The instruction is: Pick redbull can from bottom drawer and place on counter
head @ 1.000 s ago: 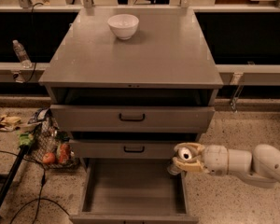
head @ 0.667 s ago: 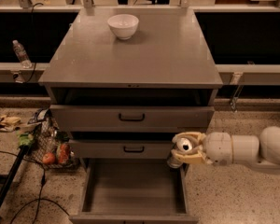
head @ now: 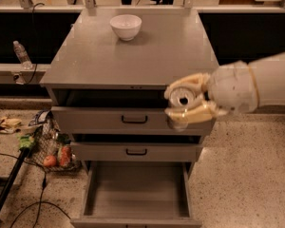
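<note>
The cabinet fills the middle of the view. Its grey surface is broad and mostly bare. The bottom drawer stands pulled out, and its flat floor shows nothing lying in it.

The arm reaches in from the right, and the tool hangs in front of the top drawer, toward the cabinet's right side. In the picture it sits just under the front edge of the surface. Its two fingers are pinching the can, one above and one below. The can is turned so that its shiny round top faces the camera. A white bowl stands at the back middle of the surface, well apart from the tool.

The step in hand looks like the carry up to the surface, with the pick already done. To do it well:

- Lift until the can's lowest part is clearly above the front edge before moving inward, or it could knock the lip.
- Aim for the open front right area, away from the bowl.
- Turn the can upright before lowering. It is slim and would likely tip or roll if set down tilted.
- Release only once its base sits flat.
</note>
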Available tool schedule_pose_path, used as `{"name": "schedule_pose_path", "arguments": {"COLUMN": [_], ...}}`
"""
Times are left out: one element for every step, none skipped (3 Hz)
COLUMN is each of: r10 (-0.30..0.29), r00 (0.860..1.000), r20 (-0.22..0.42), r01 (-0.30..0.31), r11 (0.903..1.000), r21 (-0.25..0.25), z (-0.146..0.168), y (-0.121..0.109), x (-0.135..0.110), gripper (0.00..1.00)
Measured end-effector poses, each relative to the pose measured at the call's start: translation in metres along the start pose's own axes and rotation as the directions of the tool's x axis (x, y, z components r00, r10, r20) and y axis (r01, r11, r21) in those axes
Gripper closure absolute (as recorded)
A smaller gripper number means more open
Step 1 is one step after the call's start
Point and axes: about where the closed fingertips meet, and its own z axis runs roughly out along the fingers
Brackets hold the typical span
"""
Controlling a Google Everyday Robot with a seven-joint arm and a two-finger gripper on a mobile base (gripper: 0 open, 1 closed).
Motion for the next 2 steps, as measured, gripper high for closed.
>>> {"name": "schedule_pose_path", "arguments": {"r10": [-0.044,-0.044], "r00": [0.999,0.999], "r20": [-0.012,-0.022], "r01": [0.044,0.045], "r11": [0.9989,0.9980], "r21": [0.018,0.045], "z": [-0.010,-0.013], "y": [-0.008,-0.029], "x": [-0.029,-0.038], "gripper": [1.00,1.00]}}
